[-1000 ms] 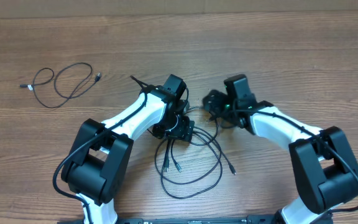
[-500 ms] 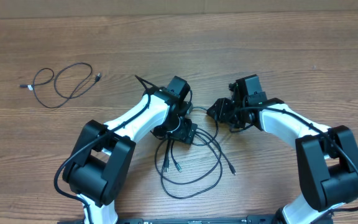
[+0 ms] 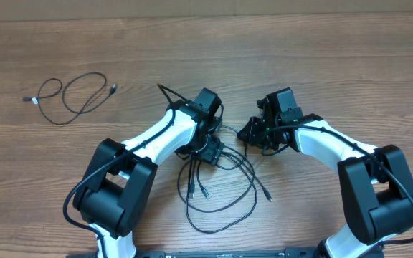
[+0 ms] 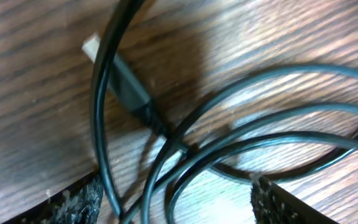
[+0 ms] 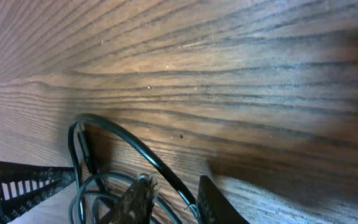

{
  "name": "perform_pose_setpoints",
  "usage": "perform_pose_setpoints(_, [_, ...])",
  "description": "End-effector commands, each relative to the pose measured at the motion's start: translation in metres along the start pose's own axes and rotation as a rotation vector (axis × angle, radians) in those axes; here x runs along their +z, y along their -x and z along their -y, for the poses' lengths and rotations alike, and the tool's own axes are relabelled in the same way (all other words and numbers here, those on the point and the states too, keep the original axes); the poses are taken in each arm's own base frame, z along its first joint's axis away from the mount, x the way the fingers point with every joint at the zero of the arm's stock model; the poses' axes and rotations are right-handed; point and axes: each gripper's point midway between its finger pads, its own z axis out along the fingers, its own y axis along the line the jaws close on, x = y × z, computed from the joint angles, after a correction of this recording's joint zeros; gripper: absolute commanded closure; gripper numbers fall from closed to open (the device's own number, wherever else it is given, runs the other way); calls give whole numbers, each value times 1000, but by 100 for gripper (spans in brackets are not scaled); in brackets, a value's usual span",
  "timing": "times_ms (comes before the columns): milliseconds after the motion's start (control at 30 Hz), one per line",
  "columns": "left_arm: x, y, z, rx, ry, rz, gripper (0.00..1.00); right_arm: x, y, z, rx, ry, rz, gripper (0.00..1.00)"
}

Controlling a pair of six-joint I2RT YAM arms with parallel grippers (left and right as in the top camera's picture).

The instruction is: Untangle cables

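We sit mid-separation: cables tangled centre, between arms; left gripper released astride strands; right gripper narrow round one strand, we cannot tell if clenched; next we need firm pinch, pull right

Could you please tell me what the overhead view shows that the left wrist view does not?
Only overhead: a separate thin black looped cable lying apart at the far left, and both white-and-black robot arms. Only left wrist: a black plug with a pale tip, crossed by a cord. Both: the tangled thin black cables on the brown wooden table.
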Motion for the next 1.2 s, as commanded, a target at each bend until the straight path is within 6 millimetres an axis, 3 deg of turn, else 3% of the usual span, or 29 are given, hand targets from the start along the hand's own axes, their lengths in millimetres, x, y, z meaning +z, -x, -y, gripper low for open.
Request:
perform_pose_setpoints(0, [3, -5, -6, 8, 30, -50, 23, -2, -2, 5, 15, 4, -20, 77])
perform_pose_setpoints(400, [-1, 7, -5, 15, 33, -12, 21, -1, -31, 15, 51, -51, -121, 82])
perform_pose_setpoints(433, [-1, 10, -7, 16, 44, 0, 21, -1, -30, 14, 50, -49, -120, 76])
perform_pose_setpoints(500, [-2, 17, -19, 18, 118, 32, 22, -1, -31, 10, 48, -28, -127, 38])
perform_pose_setpoints(600, [-3, 20, -27, 39, 159, 44, 22, -3, -28, 10, 34, -9, -125, 23])
perform_pose_setpoints(667, [-2, 14, -15, 115, 86, 13, 23, -8, -13, 5, -44, 26, -93, 26])
perform_pose_setpoints(700, [-1, 2, -12, 129, 64, -36, 25, -17, 7, 2, -121, 40, -46, 27])
perform_pose_setpoints(833, [-2, -9, -20, 65, 111, -75, 28, -25, 34, -4, -326, 18, 36, 24])
perform_pose_setpoints(933, [-2, -7, -22, 21, 123, -65, 28, -20, 30, -5, -402, -8, 31, 25])
perform_pose_setpoints(1033, [-1, -3, -22, -7, 122, -45, 28, -7, 28, -8, -469, -104, 52, 41])
perform_pose_setpoints(1167, [-2, -1, -30, -76, 159, -33, 28, 4, 28, -10, -548, -255, 106, 48])
